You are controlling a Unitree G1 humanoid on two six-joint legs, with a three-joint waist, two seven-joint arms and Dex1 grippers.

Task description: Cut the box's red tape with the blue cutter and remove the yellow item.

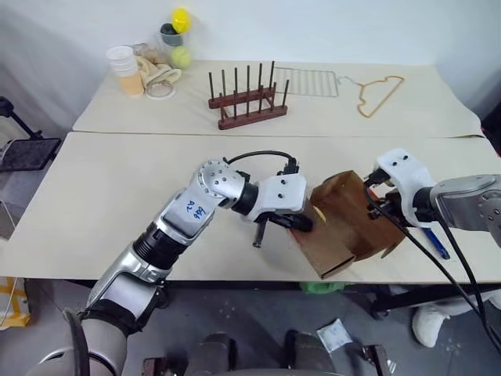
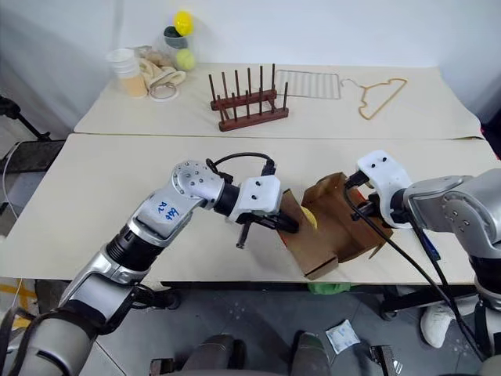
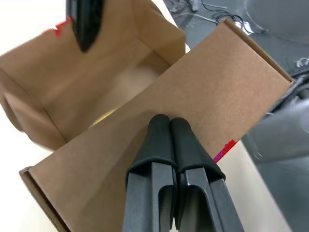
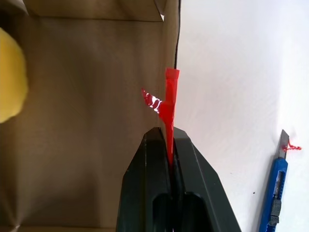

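Brown box, red tape, blue cutter.

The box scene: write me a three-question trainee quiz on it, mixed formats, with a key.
1. True or false: the blue cutter is held in a gripper.
2. What does the right gripper pinch? A) the flap edge bearing the red tape B) the yellow item C) a hanger
3. Where do the left gripper's fingers rest?

Key:
1. False; it lies on the table beside the box.
2. A.
3. Shut together against an open cardboard flap of the box.
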